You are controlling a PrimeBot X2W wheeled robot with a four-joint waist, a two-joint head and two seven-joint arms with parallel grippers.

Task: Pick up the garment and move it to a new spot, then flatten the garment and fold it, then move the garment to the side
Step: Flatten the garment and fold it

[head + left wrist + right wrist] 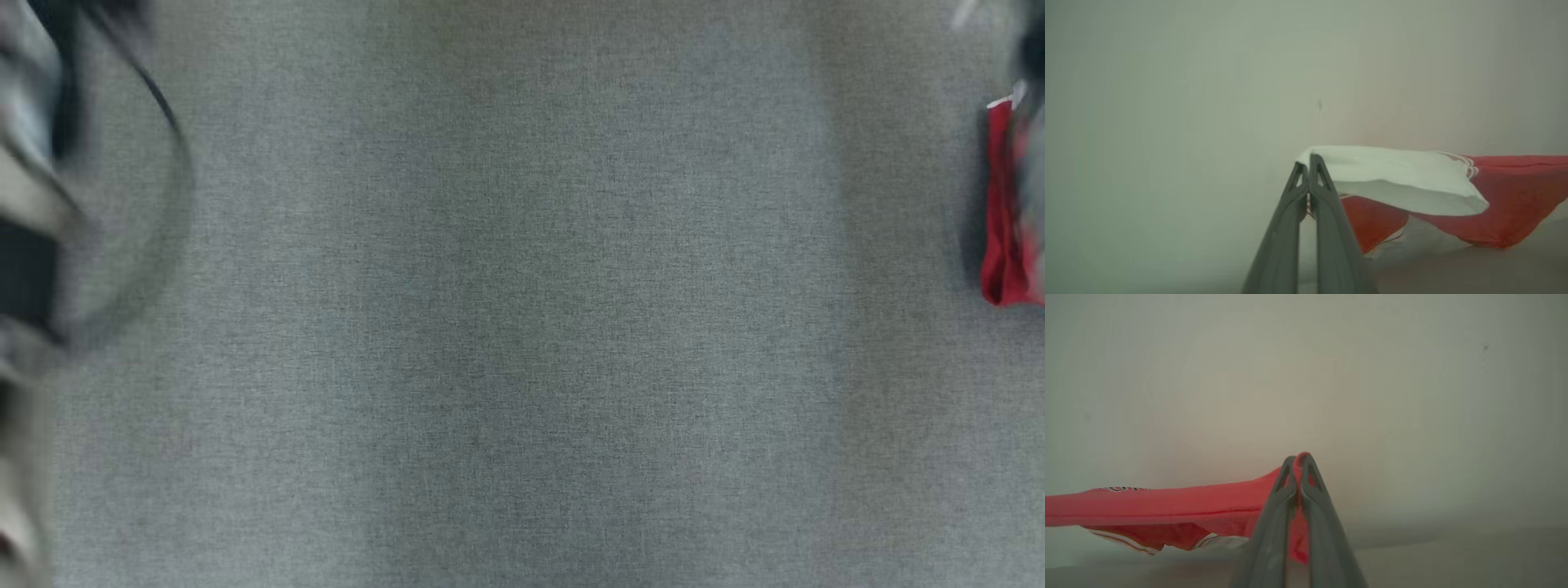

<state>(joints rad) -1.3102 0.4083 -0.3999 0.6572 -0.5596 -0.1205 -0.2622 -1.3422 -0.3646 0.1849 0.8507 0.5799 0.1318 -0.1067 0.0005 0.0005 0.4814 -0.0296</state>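
Observation:
The garment is red with a white panel and striped trim. In the left wrist view my left gripper [1307, 162] is shut on the corner of the white panel [1392, 173], and the red cloth [1515, 196] hangs away to the right, above the surface. In the right wrist view my right gripper [1297, 458] is shut on a red edge of the garment [1167, 506], which stretches off to the left and sags underneath. The head view catches a narrow red strip of another garment [1002, 229] at the right edge, partly behind a blurred shape.
A grey woven table surface [522, 327] spans the head view. A blurred pale arm with a dark looping cable [33, 204] sits along the left edge. A plain pale wall [1208, 81] stands behind the garment in both wrist views.

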